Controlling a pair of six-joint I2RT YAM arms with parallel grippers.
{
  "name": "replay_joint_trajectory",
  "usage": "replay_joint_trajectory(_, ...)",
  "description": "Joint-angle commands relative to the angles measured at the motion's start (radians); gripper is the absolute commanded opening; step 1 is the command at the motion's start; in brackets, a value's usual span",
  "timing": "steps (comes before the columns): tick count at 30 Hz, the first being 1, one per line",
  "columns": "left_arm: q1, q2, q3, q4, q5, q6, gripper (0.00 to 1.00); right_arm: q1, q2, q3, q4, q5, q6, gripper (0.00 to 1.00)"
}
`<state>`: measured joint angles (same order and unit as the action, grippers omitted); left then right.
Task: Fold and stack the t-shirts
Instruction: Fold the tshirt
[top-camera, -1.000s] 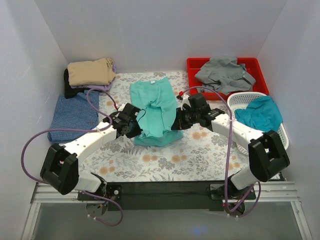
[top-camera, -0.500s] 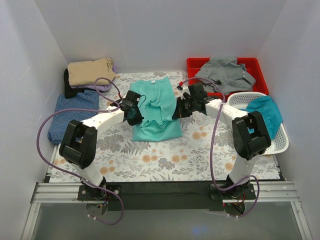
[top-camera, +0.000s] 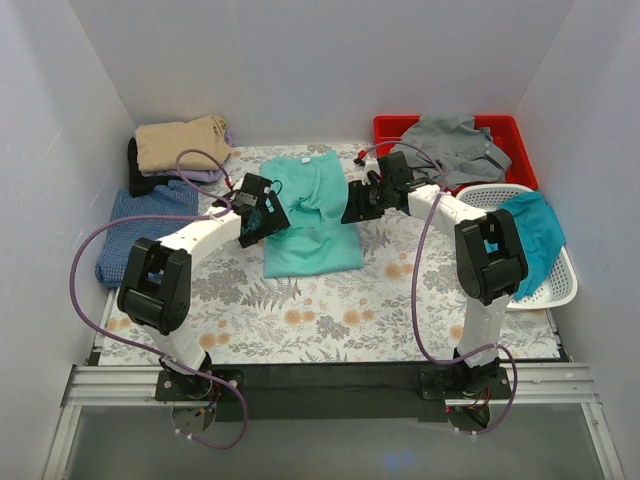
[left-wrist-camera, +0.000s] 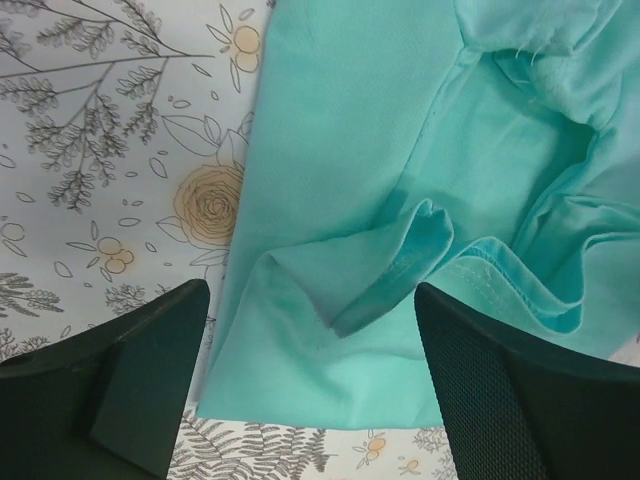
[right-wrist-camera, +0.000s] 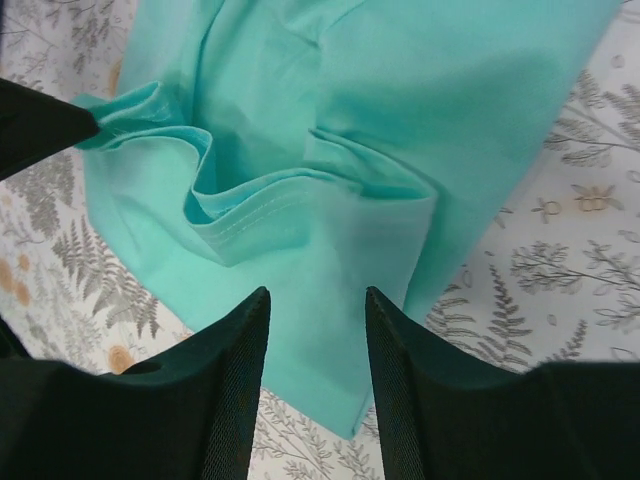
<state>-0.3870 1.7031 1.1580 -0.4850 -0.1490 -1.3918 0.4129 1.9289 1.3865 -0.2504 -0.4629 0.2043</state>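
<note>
Left tool (left-wrist-camera: 310, 295) and right tool (right-wrist-camera: 316, 295) hover open, empty, flanking the mint tee (top-camera: 312, 240), likely to square both edges.

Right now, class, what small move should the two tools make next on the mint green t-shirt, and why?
Probably lower the left tool and right tool to pinch the bunched hem and draw it flat: both hang open, holding nothing, and the folded edge of the mint green t-shirt lies rumpled in ridges.

Mint green t-shirt (top-camera: 312, 225) lies on a white bench (top-camera: 350, 310) printed with grey ferns and orange flowers; black fingers (left-wrist-camera: 130, 370).
</note>
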Motion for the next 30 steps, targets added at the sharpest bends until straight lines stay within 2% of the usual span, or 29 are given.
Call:
replay_joint_trajectory(1, 0.008, -0.085, 0.031, 0.005, -0.113, 0.014, 0.84, -0.026, -0.076, 0.046, -0.001, 0.082, -0.058, 0.5)
replay_joint_trajectory(3, 0.011, -0.109, 0.037, 0.008, -0.12, 0.045, 0.84, -0.039, -0.106, 0.04, 0.0, 0.11, -0.069, 0.51)
replay_joint_trajectory(6, 0.011, -0.14, 0.025, 0.019, -0.029, 0.069, 0.86, -0.04, -0.148, 0.019, 0.005, 0.084, -0.053, 0.53)
replay_joint_trajectory(10, 0.011, -0.14, -0.017, 0.029, 0.135, 0.089, 0.87, -0.037, -0.163, -0.03, 0.022, -0.041, -0.011, 0.53)
replay_joint_trajectory(12, 0.011, -0.14, -0.044, 0.061, 0.264, 0.093, 0.88, -0.033, -0.159, -0.05, 0.033, -0.066, 0.001, 0.53)
replay_joint_trajectory(15, 0.011, -0.105, -0.086, 0.138, 0.392, 0.094, 0.88, -0.022, -0.143, -0.06, 0.045, -0.097, 0.015, 0.53)
replay_joint_trajectory(18, 0.01, -0.022, -0.049, 0.135, 0.449, 0.096, 0.88, -0.019, -0.114, -0.046, 0.054, -0.115, 0.029, 0.53)
replay_joint_trajectory(21, 0.01, 0.041, -0.003, 0.137, 0.453, 0.096, 0.88, -0.017, -0.078, -0.024, 0.056, -0.134, 0.03, 0.52)
replay_joint_trajectory(30, 0.016, 0.11, 0.103, 0.167, 0.256, 0.094, 0.87, -0.016, 0.059, 0.026, 0.068, -0.174, 0.018, 0.52)
